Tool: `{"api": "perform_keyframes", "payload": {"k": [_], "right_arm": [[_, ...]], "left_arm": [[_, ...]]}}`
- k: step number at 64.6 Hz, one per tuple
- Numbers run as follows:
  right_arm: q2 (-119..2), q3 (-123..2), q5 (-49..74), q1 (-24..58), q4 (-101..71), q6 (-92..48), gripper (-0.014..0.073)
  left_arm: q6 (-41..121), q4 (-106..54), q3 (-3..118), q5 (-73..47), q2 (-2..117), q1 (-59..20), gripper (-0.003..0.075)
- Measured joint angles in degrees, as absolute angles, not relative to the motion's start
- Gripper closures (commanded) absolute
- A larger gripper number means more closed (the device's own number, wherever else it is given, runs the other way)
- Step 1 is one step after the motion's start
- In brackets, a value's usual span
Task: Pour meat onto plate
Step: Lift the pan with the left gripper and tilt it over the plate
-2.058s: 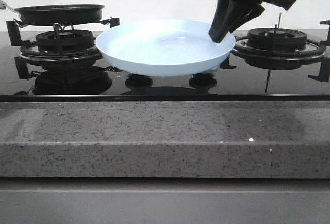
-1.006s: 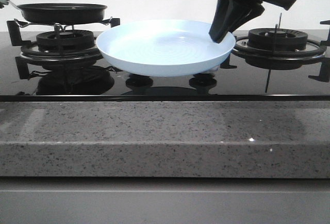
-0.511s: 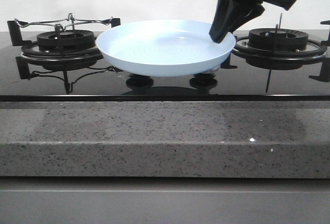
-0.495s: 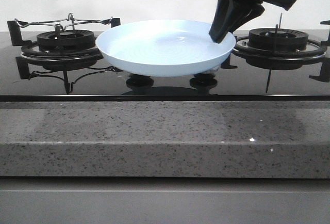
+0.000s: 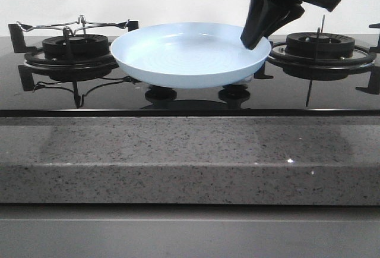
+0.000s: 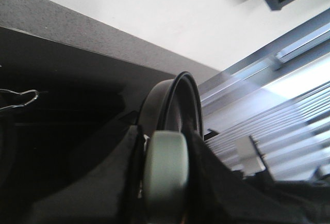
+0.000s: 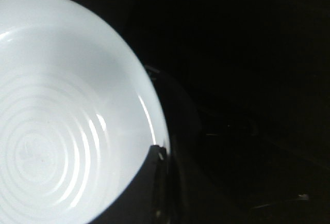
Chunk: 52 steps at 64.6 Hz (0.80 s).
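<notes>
Two end effectors are in view. The right end effector point(image 5: 256, 39) sits at upper right of the front view, its dark fingers closed on the right rim of the plate point(image 5: 178, 62); the right wrist view confirms a finger point(image 7: 157, 182) over the plate's edge at the lower centre of that frame. The plate, pale blue with concentric rings, rests at centre frame on the black glass hob point(image 5: 190, 97), between the left burner point(image 5: 74, 47) and the right burner point(image 5: 320, 44); its inside is bare. The left end effector point(image 6: 165, 182) fills the lower part of the left wrist view, its fingers clamped tight on the pale handle point(image 6: 166, 170) of the pan point(image 6: 175, 105), which is seen edge-on there. In the front view only the pan's dark underside shows, cut by the top edge at upper centre-left, above the plate's left half and clear of it. The meat cannot be seen in any view. A speckled grey surface point(image 5: 190, 157) runs across the lower half of the front view.
</notes>
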State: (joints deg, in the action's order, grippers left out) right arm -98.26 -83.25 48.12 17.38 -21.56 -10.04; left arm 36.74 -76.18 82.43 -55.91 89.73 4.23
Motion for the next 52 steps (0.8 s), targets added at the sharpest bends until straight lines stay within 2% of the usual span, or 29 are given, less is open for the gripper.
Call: {"api": "perform_keyframes", "payload": {"k": [18,37,52], "right_arm": [[-98.3,-83.2,48.1,17.4,-21.6,-10.0,0.0655],[-98.3,-83.2,48.1,17.4,-21.6,-10.0,0.0655],[-98.3,-83.2,48.1,17.4,-21.6,-10.0,0.0655]], "left_arm": [[42.4,-68.8,82.4,-49.6,84.9,-3.3,0.0741],[43.5,-50.0,82.4,-38.1,78.7,-15.1,0.0741],[43.5,-40.3,82.4,-34.0,76.8,-23.5,0.0741]]}}
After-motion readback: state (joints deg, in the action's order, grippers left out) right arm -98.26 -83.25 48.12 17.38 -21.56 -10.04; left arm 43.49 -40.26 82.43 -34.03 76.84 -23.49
